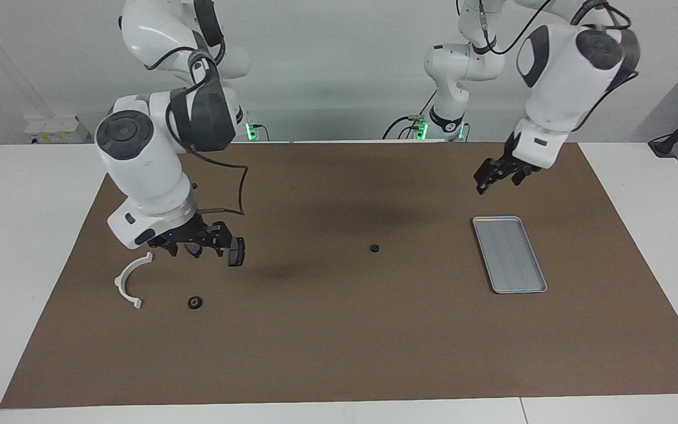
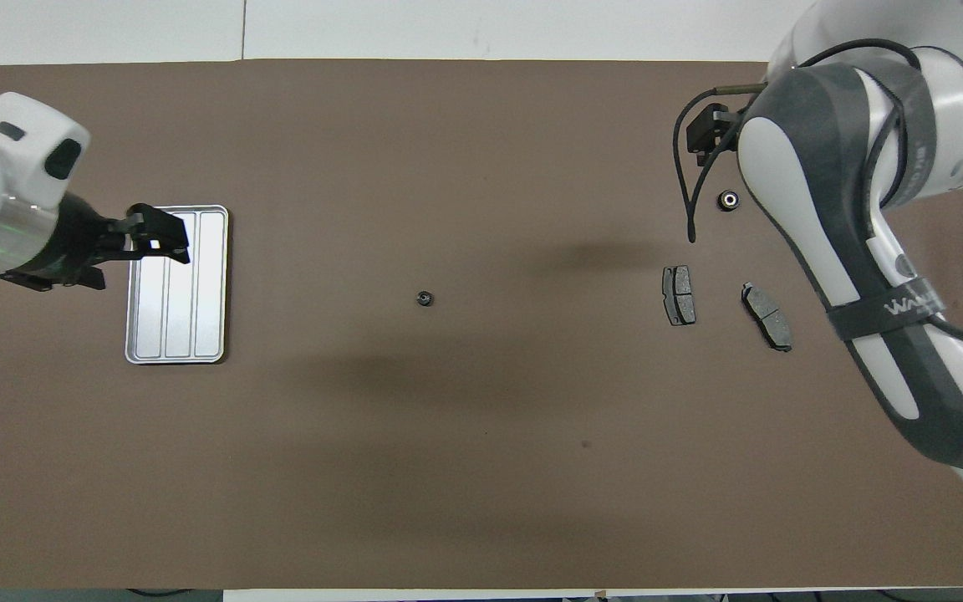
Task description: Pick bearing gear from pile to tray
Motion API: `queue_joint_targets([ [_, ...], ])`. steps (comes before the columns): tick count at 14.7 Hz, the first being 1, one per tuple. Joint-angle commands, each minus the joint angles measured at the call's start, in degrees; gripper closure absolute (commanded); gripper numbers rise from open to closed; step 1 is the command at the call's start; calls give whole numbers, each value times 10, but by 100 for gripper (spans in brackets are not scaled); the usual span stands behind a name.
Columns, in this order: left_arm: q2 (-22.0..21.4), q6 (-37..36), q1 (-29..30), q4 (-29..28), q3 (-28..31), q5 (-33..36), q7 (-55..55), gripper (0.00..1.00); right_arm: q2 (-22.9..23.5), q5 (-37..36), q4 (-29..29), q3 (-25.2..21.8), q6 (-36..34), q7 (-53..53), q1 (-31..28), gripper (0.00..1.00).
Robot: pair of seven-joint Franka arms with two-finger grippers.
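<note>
Facing view: right hand [image 1: 193, 249] high over the pile [image 2: 766, 315], jaws spread wide, nothing between them, near the small black round piece there. Left hand [image 1: 488, 181] raised over the counter [image 1: 339, 341] by the tray, likewise wide and empty.

Two candidates for the bearing gear: one small black round piece [image 1: 195, 302] in the pile, beside the white bracket [image 1: 130, 281] and farther from the robots than the pads; another black round piece [image 1: 375, 248] alone mid-counter, between the pile and the tray [image 1: 509, 254]. Tray bare, so nothing delivered yet.

Probably the reach for the pile's gear with the right hand. To do it well:
- Centre over the round piece before descending; risk of clamping a pad otherwise.
- Come straight down, jaws astride the ring, tips just short of scraping the brown mat.
- Close gently; a small round part likely to squirt sideways under an off-centre pinch.
- Lift clear before travelling toward the tray.
</note>
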Motion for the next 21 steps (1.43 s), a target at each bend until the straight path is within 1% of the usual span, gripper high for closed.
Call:
queue_joint_targets([
  [1,54,58,-55,-2,11,-4,-82,0,-27,-5,-98,6,83,-9,-20,0],
  [2,78,91,-72,-1,11,0,-124,0,-27,-10,-124,6,118,-10,-24,0],
  [3,93,112,-77,-4,11,0,-136,0,-27,-13,-144,6,145,-9,-30,0],
  [5,123,152,-91,-7,11,-2,-158,0,-19,-14,-157,6,169,-9,-34,0],
  [7,137,171,-104,-10,11,0,-193,0,1,-14,-158,5,190,-6,-34,0],
  [10,135,192,-118,-41,11,0,-196,0,30,-15,-160,4,224,-4,-35,0],
  [12,132,204,-127,-63,11,0,-197,0,39,-15,-161,4,237,-3,-35,0],
  [13,129,210,-133,-72,12,0,-201,5,42,-15,-167,4,249,-4,-35,0],
  [14,129,213,-133,-74,12,0,-202,8,43,-15,-171,4,262,-4,-35,0],
  [15,129,213,-133,-75,11,0,-207,14,45,-15,-176,4,271,-4,-38,0],
  [17,128,213,-133,-76,11,0,-208,21,50,-15,-178,4,284,-1,-38,0],
  [21,128,222,-128,-79,11,0,-208,22,62,-15,-186,4,307,0,-38,0],
])
